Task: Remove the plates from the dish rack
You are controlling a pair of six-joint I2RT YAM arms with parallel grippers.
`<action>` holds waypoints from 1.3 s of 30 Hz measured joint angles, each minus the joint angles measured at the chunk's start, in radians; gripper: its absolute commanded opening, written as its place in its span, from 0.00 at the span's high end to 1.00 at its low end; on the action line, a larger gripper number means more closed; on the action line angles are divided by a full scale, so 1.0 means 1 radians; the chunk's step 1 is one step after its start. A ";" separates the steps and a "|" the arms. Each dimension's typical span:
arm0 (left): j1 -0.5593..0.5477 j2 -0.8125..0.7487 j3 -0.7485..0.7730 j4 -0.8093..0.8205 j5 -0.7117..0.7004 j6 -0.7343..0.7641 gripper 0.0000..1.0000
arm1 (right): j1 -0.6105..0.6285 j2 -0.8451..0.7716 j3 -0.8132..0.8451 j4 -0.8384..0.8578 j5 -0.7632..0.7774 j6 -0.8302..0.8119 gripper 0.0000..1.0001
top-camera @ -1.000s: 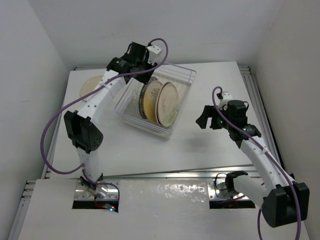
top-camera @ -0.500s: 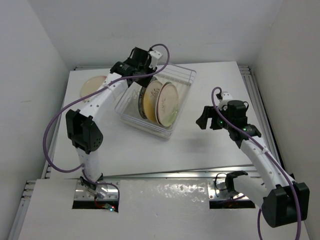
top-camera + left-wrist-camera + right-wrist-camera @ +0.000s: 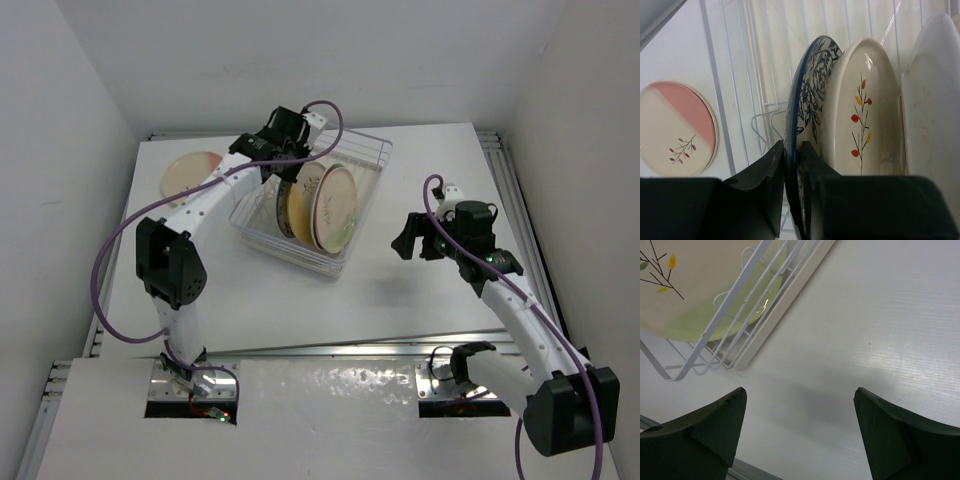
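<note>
The clear dish rack (image 3: 365, 152) holds four plates standing on edge. My left gripper (image 3: 794, 156) is shut on the upper rim of the blue-and-white plate (image 3: 810, 95), the leftmost one. Right beside it stands a cream plate with a red and yellow sprig (image 3: 860, 110), then a pale plate (image 3: 930, 100). From above, the left gripper (image 3: 285, 172) sits over the rack's left end, next to the cream plates (image 3: 335, 205). My right gripper (image 3: 412, 241) hovers open and holding nothing over bare table to the right of the rack (image 3: 755, 325).
A cream-and-pink plate (image 3: 190, 172) lies flat on the table to the left of the rack, also seen in the left wrist view as the plate (image 3: 675, 130). White walls enclose the table on three sides. A metal rail (image 3: 520, 210) runs along the right edge.
My left gripper has moved down onto the blue-and-white plate's rim and closed on it. The right arm has not moved.
</note>
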 measured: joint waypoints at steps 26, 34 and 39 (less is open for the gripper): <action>0.013 -0.008 0.411 -0.063 -0.251 0.126 1.00 | 0.000 -0.015 -0.011 0.028 -0.012 -0.006 0.12; 0.241 -0.282 0.140 -0.077 -0.269 0.110 1.00 | 0.000 0.104 0.079 0.119 -0.123 0.003 0.12; 0.552 -0.482 -0.066 -0.154 -0.094 0.084 1.00 | 0.000 0.208 0.241 0.165 -0.209 0.008 0.13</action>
